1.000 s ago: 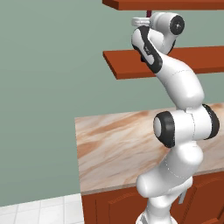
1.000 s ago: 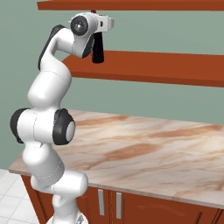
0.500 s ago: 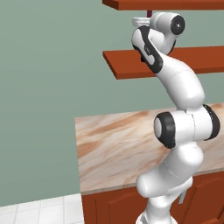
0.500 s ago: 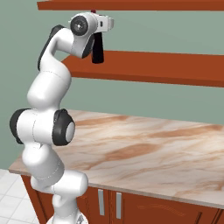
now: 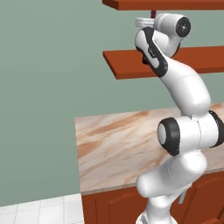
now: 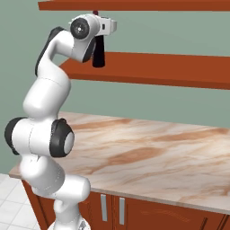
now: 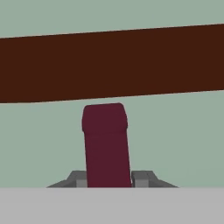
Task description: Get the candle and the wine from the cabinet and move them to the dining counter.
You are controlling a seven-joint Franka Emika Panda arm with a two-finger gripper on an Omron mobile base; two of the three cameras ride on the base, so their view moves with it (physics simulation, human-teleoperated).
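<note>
Wine (image 7: 106, 144) neck between claw (image 7: 107, 178) fingers, gripped, bottle body dark beside cabinet (image 6: 152, 67) lower shelf, above bench (image 6: 148, 152).

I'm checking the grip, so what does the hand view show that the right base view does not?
Hand view alone: the pincer shut on the wine, a finger pressed against each side of the maroon neck. Right base view alone: the bottle's dark body standing on the lower cabinet shelf, with the marbled counter below. Both share the maroon neck, the shelf plank above it and the grey-green wall.
</note>
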